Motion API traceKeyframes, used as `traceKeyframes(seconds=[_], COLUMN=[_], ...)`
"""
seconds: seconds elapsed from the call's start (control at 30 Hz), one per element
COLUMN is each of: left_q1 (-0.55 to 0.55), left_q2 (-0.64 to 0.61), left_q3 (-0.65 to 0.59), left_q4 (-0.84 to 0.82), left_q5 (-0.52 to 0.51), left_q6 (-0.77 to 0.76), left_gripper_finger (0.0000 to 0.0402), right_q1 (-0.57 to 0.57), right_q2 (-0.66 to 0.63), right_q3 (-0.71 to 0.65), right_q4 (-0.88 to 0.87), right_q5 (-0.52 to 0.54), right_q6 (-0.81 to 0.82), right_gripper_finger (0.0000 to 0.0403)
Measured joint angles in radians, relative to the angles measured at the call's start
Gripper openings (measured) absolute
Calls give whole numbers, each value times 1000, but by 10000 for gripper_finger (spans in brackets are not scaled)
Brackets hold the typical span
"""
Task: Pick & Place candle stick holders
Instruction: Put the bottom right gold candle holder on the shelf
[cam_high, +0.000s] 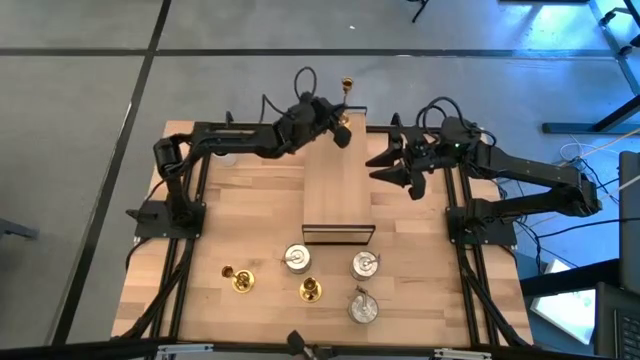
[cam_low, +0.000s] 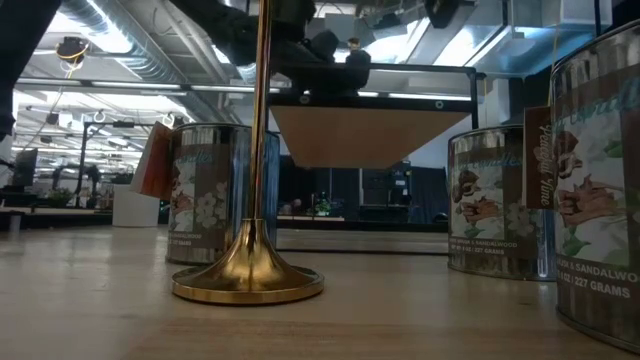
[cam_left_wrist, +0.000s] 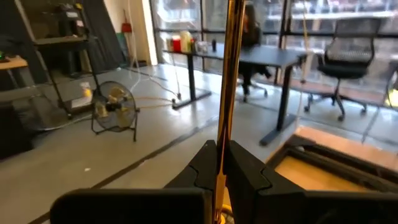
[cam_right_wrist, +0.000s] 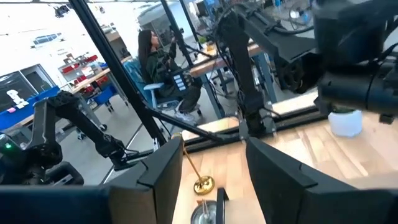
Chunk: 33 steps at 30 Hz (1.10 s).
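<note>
From above, I am holding my left gripper (cam_high: 340, 125) at the far edge of the table (cam_high: 260, 200), beside the raised wooden board (cam_high: 338, 190), its fingers clamped on a slim brass holder (cam_high: 346, 92) whose top is sticking out past the table edge. My right gripper (cam_high: 405, 175) is hovering on the board's other side, fingers partly apart, gripping nothing. I judge I am carrying, so I should be keeping the stem upright and lowering it gently before releasing. Counting what is waiting near the front edge: two more brass holders (cam_high: 240, 279) and three squat silver ones (cam_high: 297, 259).

At table height, one brass holder (cam_low: 250, 270) is standing upright between the tins.

Through my left wrist camera, my fingers (cam_left_wrist: 205, 171) are pressing tight against the brass stem (cam_left_wrist: 230, 81).

Through my right wrist camera, my fingers (cam_right_wrist: 165, 168) are standing apart, a brass holder (cam_right_wrist: 202, 183) standing upright beyond them.
</note>
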Motion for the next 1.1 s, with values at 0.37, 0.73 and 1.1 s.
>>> traceKeyframes(seconds=[0.37, 0.73, 1.1], left_q1=[26, 16, 26], left_q2=[29, 29, 23], left_q3=[0, 0, -139], left_q4=[44, -19, 96], left_q5=[-29, -16, -18], left_q6=[-67, -87, -174], left_gripper_finger=[11, 11, 11], right_q1=[0, 0, 0], right_q2=[0, 0, 0], right_q3=[0, 0, 0], right_q4=[-55, -58, -58], right_q5=[0, 5, 10], right_q6=[1, -4, -8], right_gripper_finger=[179, 179, 179])
